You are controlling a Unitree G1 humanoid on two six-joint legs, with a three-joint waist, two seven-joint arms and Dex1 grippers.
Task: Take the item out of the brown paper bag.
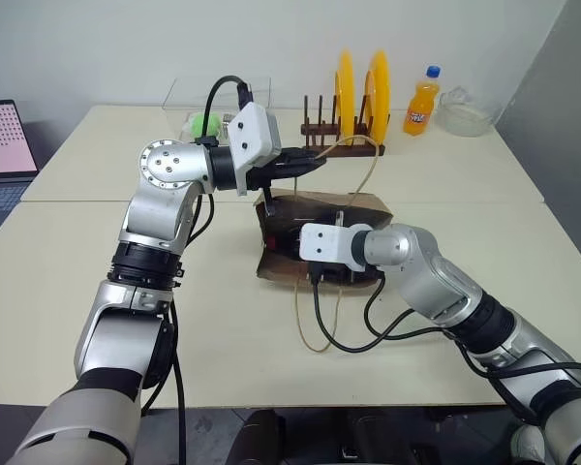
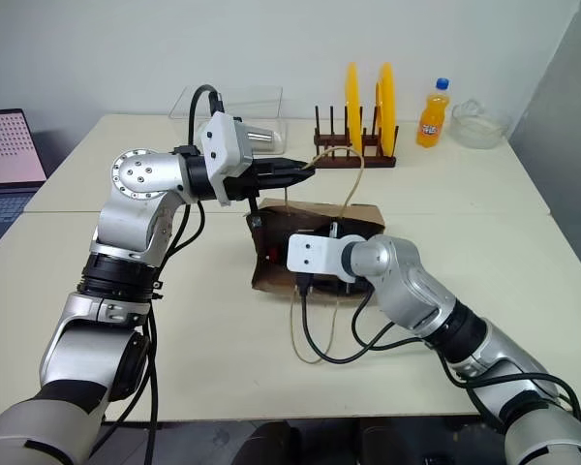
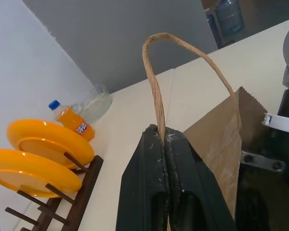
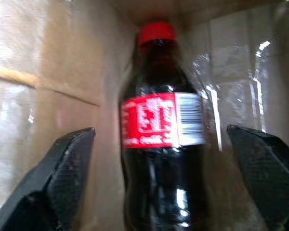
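Seen from head height by both eye views, angled forward and down across the pale cream surface [image 1: 465, 184], sharing the wide kraft-brown paper bag [image 1: 363, 206], the dark wooden rack of orange plates [image 2: 368, 107] and the orange soda bottle [image 1: 422, 105]. Left wrist view: close along the closed left hand [image 3: 164, 137], facing that rack and bottle. Right wrist view: very near, apparently inside the bag, between the spread right hand [image 4: 166, 137] fingers.

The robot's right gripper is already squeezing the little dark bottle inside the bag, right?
Not yet. In the right wrist view the right gripper is open, one finger on each side of the bottle, touching neither. The bottle is inside the bag, as you said.
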